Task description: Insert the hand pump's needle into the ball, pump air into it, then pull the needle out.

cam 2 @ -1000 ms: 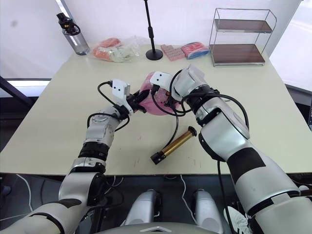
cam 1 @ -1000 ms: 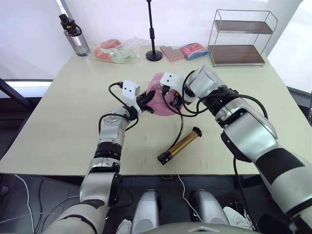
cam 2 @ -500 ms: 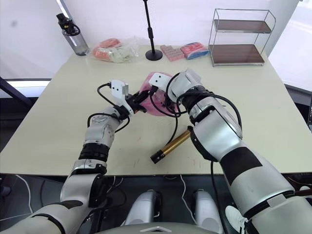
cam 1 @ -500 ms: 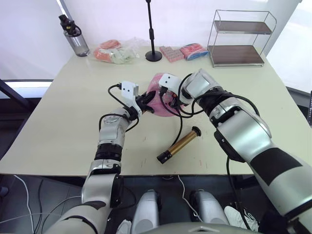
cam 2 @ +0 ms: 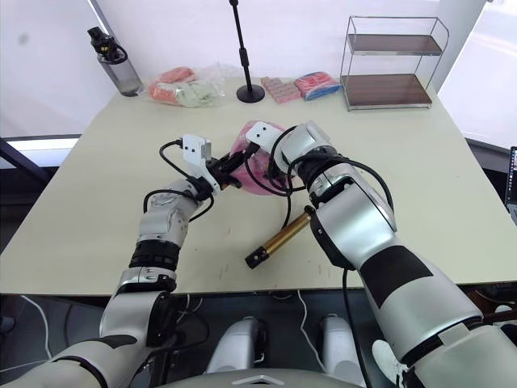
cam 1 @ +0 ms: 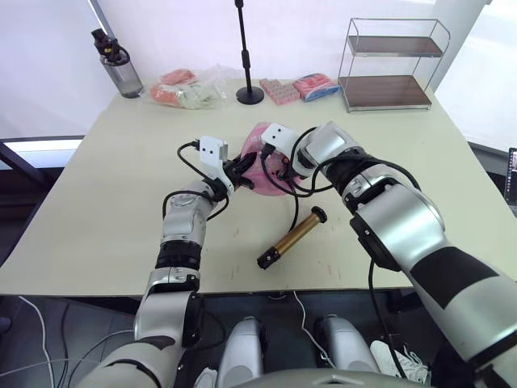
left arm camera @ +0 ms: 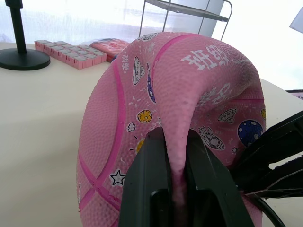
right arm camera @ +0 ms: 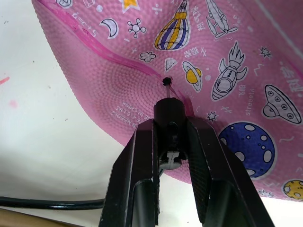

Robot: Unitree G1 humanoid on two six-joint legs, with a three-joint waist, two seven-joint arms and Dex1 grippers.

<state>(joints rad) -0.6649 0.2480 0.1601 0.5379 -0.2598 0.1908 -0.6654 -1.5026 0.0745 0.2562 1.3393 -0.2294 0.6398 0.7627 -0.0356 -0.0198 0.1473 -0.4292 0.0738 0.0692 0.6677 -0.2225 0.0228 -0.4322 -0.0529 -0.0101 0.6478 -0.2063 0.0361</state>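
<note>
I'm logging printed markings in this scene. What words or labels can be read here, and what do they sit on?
"MADE IN CHINA": tiny raised print on the pink rubber ball with cartoon prints, beside its valve hole; only partly legible.
"stroeolk" or similar: small white word on the ball, uncertain.
White Chinese characters, reading about "班级": on the ball in the left wrist view.
Other small lettering: too small to read.

The ball is pink rubber with a fine pebbled, matt skin and printed cartoons. The hand pump has a shiny gold-brass metal barrel with matt black ends. The table looks smooth, matt and cream-coloured.
</note>
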